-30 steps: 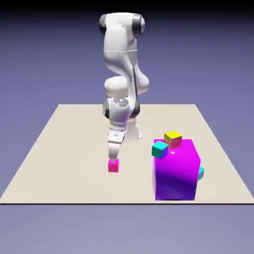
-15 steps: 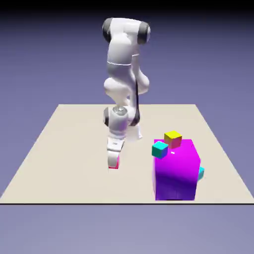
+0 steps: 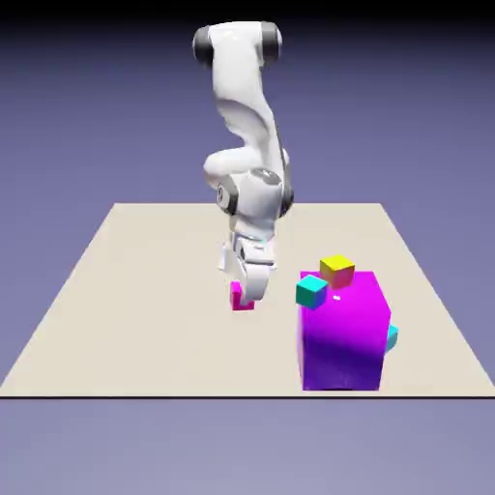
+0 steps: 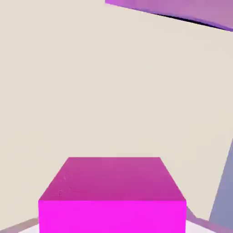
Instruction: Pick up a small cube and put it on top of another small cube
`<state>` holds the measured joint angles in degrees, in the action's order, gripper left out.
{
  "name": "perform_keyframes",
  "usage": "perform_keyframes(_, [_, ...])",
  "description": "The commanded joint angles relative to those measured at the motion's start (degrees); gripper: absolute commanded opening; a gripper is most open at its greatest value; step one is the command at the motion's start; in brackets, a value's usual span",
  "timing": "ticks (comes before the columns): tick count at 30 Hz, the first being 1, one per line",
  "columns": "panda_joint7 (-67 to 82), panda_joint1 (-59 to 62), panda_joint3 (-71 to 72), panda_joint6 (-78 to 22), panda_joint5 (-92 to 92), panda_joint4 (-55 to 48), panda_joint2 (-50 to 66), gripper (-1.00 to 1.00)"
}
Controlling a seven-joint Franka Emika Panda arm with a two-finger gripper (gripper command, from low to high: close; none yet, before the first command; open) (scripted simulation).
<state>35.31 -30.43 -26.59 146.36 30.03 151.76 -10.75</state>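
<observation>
A: Hand status? Gripper (image 3: 246,300)?
B: Closing on pink-magenta cube (image 4: 112,195), gripping it between the fingertips.
A: Big block (image 3: 343,334)?
B: Standing apart from hand, off toward the exterior view's right, teal cube (image 3: 311,292) and yellow cube (image 3: 337,272) showing up there too.

the big purple block (image 3: 343,334) stands toward the exterior view's right, obstructing low passage there.

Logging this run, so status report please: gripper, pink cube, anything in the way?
Gripper shut on small pink cube. Cube not yet stacked. Large purple block near the gripper, possible obstacle.
</observation>
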Motion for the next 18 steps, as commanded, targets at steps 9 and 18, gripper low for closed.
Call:
perform_keyframes(9, [22.4, -12.8, 5.9, -20.7, -12.1, -13.8, -5.4, -1.00])
perform_keyframes(18, [30.4, -16.5, 6.2, -17.8, -16.4, -13.3, -2.6, -1.00])
